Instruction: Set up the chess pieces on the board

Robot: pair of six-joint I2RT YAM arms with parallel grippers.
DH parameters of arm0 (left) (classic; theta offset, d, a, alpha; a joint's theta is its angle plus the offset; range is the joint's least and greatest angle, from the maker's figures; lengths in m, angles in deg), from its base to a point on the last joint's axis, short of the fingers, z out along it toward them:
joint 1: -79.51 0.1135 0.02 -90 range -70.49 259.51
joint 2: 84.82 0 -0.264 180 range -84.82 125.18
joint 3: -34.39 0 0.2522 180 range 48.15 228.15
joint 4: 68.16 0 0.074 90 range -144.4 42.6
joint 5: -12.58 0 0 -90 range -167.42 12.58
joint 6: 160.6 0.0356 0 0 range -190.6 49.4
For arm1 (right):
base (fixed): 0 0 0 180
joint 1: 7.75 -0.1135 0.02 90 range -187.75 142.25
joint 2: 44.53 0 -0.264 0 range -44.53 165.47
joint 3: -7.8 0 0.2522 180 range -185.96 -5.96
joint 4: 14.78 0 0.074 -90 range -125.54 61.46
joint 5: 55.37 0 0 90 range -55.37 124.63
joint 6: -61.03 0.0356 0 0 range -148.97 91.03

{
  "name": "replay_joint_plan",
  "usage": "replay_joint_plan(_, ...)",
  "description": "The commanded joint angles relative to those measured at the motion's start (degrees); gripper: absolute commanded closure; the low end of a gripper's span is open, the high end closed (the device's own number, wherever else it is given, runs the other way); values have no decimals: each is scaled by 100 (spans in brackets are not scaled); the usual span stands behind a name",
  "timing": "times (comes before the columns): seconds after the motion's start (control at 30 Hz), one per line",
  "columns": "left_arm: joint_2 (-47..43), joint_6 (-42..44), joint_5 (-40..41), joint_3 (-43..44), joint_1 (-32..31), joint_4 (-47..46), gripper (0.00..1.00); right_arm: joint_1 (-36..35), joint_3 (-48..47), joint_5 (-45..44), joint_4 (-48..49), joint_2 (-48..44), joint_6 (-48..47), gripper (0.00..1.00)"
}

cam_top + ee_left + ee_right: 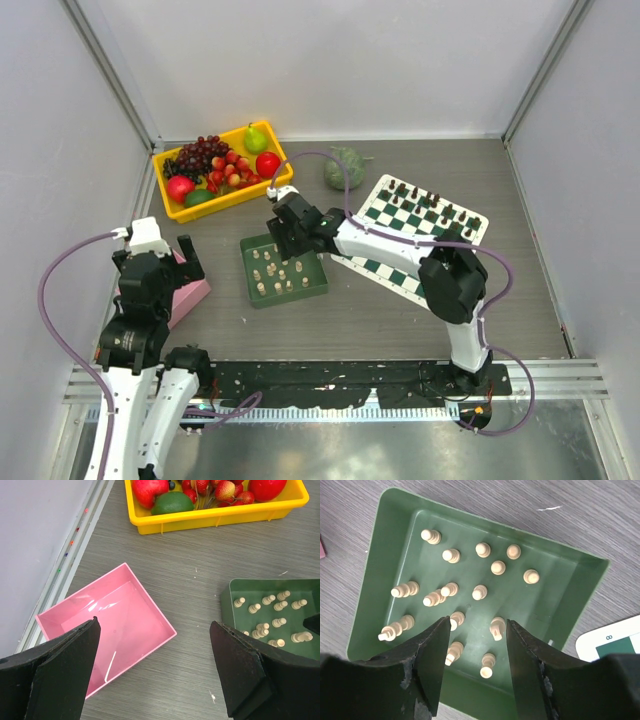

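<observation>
Right hand part-open above green tray, cream chess pieces below and between its fingers, none gripped

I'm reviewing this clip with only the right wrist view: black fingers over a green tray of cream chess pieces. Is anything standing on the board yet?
Observer: In the top view, dark chess pieces line the far rows of the board. No cream one shows on it, though the right arm hides part.
Operator: What is the left arm doing?
Observer: The left gripper hangs open above a pink box and holds nothing.
Operator: Anything else on the table?
Observer: A yellow bin of fruit sits at the far left.
</observation>
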Motion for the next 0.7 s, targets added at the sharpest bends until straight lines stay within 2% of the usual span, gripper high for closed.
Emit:
replay_joint_plan(0.0,-24,44,138,25,33,-58,1,-82,-628,-47,-218,220,-153,46)
replay_joint_plan(0.33,81,61,147,43,33,-49,1,-179,-989,94,-289,695,-127,46)
replay_joint_plan(0.43,81,61,138,43,33,-58,1,-188,-1068,-125,-412,774,-66,46)
replay_joint_plan(0.67,73,61,138,34,33,-49,1,-179,-989,-126,-526,889,57,50)
